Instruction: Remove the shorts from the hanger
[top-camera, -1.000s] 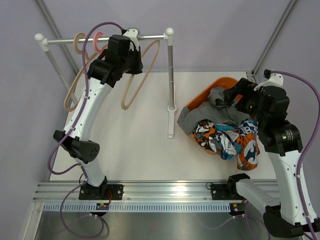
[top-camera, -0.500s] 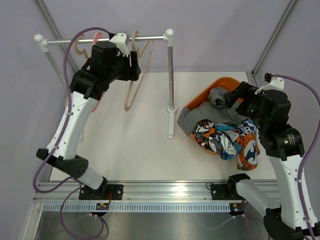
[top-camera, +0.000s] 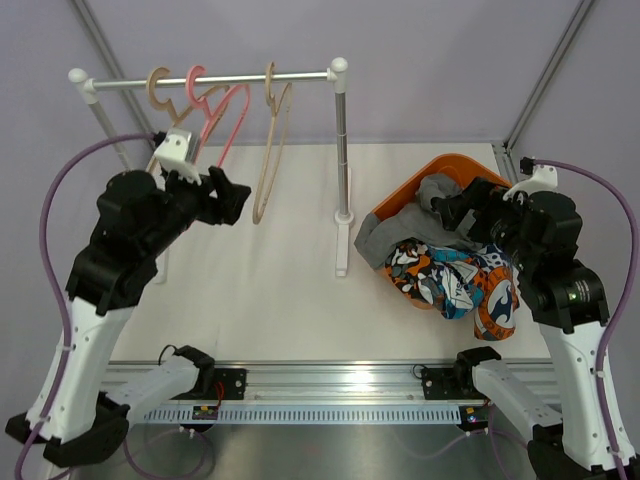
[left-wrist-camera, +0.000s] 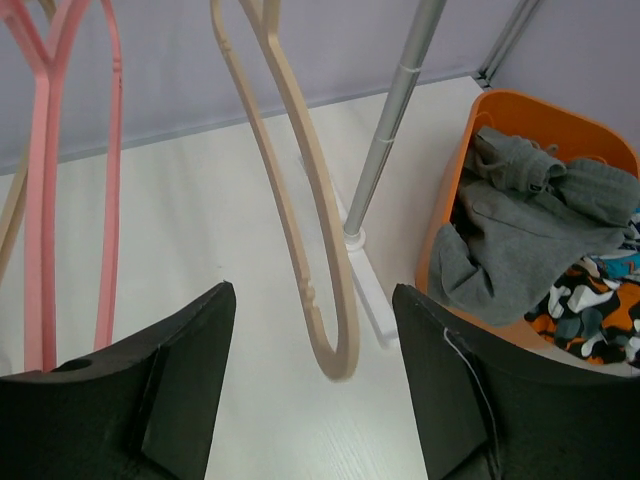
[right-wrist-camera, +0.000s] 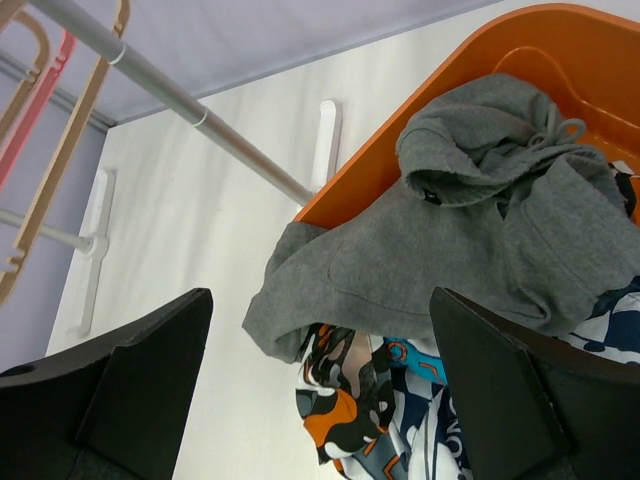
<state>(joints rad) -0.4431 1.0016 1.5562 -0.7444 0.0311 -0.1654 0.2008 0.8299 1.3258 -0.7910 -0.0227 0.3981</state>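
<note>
Three shorts lie piled in and over the orange basket (top-camera: 440, 168) at the right: dark grey shorts (top-camera: 420, 222) on top, camouflage shorts (top-camera: 415, 272) and blue patterned shorts (top-camera: 482, 292) spilling toward the front. The three hangers on the rail are bare: a beige one (top-camera: 158, 88), a pink one (top-camera: 222, 112) and a wooden one (top-camera: 270, 150). My left gripper (top-camera: 236, 197) is open and empty, below and in front of the hangers; the wooden hanger (left-wrist-camera: 322, 260) hangs beyond its fingers. My right gripper (top-camera: 452, 207) is open and empty above the grey shorts (right-wrist-camera: 450, 240).
The white rack's rail (top-camera: 210, 80) spans the back left, and its right post (top-camera: 342, 150) stands on a foot (top-camera: 343, 250) beside the basket. The left post sits near the left wall. The camouflage shorts (right-wrist-camera: 345, 400) hang over the basket's edge onto the table.
My left arm has drawn back from the rail, up and to the left. The hangers have swung back and hang free. My right arm has barely moved.
</note>
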